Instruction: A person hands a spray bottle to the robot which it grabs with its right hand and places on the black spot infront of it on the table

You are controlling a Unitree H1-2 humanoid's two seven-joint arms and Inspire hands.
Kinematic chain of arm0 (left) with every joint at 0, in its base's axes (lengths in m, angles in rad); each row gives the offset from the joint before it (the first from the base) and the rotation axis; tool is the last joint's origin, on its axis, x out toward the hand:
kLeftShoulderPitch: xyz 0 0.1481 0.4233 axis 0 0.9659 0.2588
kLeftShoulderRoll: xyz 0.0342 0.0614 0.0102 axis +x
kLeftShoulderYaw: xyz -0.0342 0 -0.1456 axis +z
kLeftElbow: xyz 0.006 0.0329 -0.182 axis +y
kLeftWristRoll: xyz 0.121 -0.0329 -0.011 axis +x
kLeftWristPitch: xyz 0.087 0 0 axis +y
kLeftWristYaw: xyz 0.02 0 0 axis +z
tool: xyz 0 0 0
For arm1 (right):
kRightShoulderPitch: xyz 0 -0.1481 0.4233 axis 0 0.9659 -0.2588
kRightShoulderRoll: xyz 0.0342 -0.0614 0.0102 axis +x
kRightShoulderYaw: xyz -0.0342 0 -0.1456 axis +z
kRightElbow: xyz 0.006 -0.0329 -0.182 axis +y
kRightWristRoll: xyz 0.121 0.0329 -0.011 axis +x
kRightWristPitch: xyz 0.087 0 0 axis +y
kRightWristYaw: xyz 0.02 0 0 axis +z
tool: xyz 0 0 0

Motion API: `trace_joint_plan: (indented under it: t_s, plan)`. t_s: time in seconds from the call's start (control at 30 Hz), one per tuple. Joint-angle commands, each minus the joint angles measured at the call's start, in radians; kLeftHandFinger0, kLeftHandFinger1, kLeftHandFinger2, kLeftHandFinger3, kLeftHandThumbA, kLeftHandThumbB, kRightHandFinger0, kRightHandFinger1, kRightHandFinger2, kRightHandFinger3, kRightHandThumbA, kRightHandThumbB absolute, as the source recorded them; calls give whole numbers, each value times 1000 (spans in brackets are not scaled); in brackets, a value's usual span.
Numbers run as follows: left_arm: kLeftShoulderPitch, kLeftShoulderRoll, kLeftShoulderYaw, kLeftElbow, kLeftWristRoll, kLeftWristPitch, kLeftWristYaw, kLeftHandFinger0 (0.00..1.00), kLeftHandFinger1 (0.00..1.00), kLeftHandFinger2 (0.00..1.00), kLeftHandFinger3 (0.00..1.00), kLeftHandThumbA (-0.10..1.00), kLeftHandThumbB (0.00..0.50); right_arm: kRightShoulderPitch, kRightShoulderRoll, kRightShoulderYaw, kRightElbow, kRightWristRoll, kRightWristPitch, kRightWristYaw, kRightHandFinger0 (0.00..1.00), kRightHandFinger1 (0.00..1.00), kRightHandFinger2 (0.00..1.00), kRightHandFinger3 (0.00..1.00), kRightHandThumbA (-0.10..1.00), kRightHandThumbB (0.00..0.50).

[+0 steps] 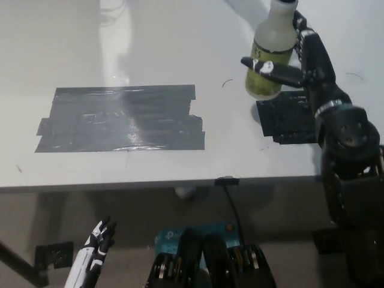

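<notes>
A spray bottle (271,54) with a yellow-green label hangs tilted above the far right of the white table (150,48); its top is cut off by the picture's edge. My black right hand (297,60) is open around it, with the thumb across the label's front and the fingers (302,29) behind its right side. The black spot (287,123), a square of dark tape, lies on the table just below and in front of the bottle, partly covered by my right forearm. My white left hand (95,255) rests low at the lower left, below the table edge, fingers apart.
A large grey tape patch (120,120) covers the table's left middle. A black clip and cable (225,182) hang from the front edge. Below the table there is floor with a teal device (180,235).
</notes>
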Motion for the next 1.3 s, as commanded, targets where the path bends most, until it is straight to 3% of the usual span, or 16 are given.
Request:
trace_joint_plan:
  t_s: [0.0,0.43,0.5,0.7,0.77,0.87,0.9,0.93,0.97,1.0,1.03,1.07,1.1,1.17,1.2,1.27]
  plan:
    - [-9,14,0,-38,10,3,-8,1000,1000,1000,1000,933,325,-83,-2,-2,6,-6,29,-13,1000,1000,1000,1000,1000,484]
    - [-29,20,-1,-31,9,1,-14,1000,1000,1000,1000,926,331,-125,-4,-34,92,12,14,-28,1000,1000,1000,1000,1000,455]
    - [-28,20,-1,-34,12,3,-13,1000,1000,1000,1000,937,331,-120,5,-42,109,28,-7,-26,1000,1000,1000,1000,1000,485]
    - [-33,20,1,-29,7,-5,-14,1000,1000,1000,1000,932,331,-125,26,-65,142,64,9,-22,1000,1000,1000,1000,988,478]
    - [-34,20,1,-30,12,-4,-11,1000,1000,1000,1000,938,336,-135,29,-69,173,74,-21,-18,1000,1000,1000,1000,954,448]
    - [-35,20,1,-30,14,-2,-11,1000,1000,1000,1000,941,339,-154,39,-76,210,57,-45,-62,1000,1000,1000,1000,644,425]
    - [-35,20,0,-32,14,2,-12,1000,1000,1000,1000,942,339,-170,37,-72,227,46,-36,-72,494,526,698,941,466,382]
    - [-36,21,0,-34,15,6,-13,1000,1000,1000,1000,943,338,-180,41,-80,243,49,-46,-82,123,197,351,581,351,348]
    - [-36,21,0,-35,15,7,-14,1000,1000,1000,1000,941,332,-182,42,-79,253,39,-68,-99,25,85,265,422,226,332]
    - [-38,20,0,-35,15,9,-13,1000,1000,1000,1000,944,340,-183,46,-81,263,31,-107,-121,5,108,290,214,153,324]
    - [-39,20,0,-35,16,10,-12,1000,1000,1000,1000,945,341,-184,48,-83,267,30,-125,-129,1,131,330,131,139,318]
    - [-39,18,1,-35,6,8,-14,1000,1000,1000,1000,939,335,-183,58,-89,254,32,-149,-148,25,197,475,74,156,316]
    - [-40,18,1,-36,6,8,-14,1000,1000,1000,1000,939,336,-183,60,-93,249,39,-155,-147,5,177,475,66,164,317]
    - [-39,17,2,-42,5,16,-14,1000,1000,1000,1000,935,344,-183,62,-85,237,23,-203,-164,0,217,526,173,144,308]
    - [-39,18,2,-43,4,17,-15,1000,1000,1000,1000,935,338,-183,63,-81,230,16,-207,-171,0,253,551,279,82,278]
    - [-38,17,3,-44,-1,17,-17,1000,1000,1000,1000,924,323,-184,64,-66,197,-17,-206,-194,0,265,563,382,27,205]
